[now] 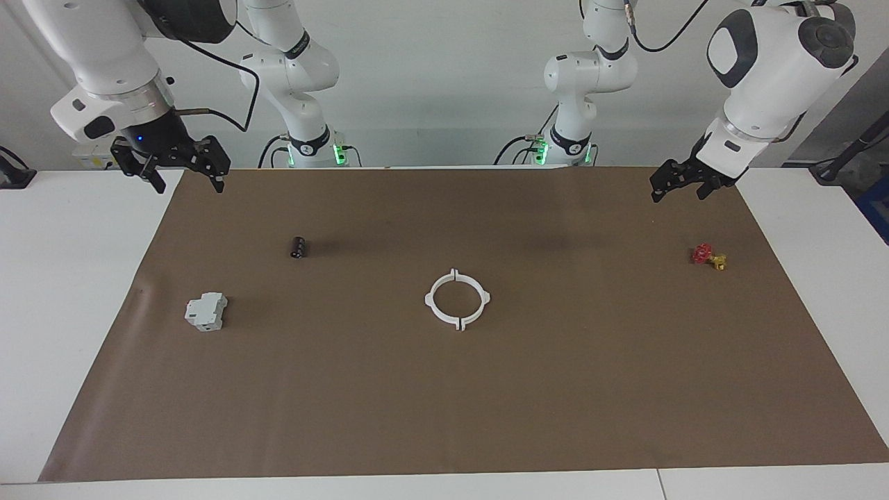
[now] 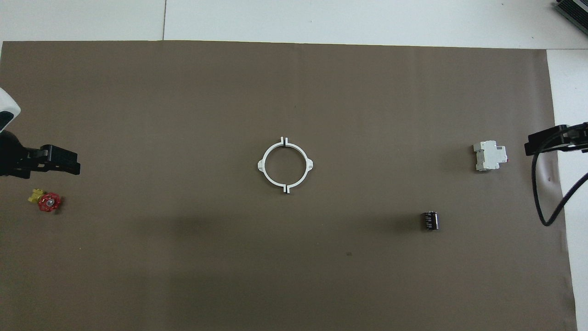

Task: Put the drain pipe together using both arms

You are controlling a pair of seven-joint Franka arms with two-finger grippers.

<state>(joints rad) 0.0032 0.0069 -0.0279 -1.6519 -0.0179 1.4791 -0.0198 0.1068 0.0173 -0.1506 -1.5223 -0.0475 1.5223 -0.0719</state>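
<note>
Both arm bases (image 1: 305, 149) facing view only.

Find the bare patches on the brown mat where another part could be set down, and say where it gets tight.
Widest bare stretch: the mat strip farther from the robots than the drain pipe. Also free between it and the red valve. Tightest: around the black cylinder and grey-white block.

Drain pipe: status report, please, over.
Left hand and right hand open, raised at table ends. Drain pipe halves together mid-mat, untouched. Nothing in the way.
</note>
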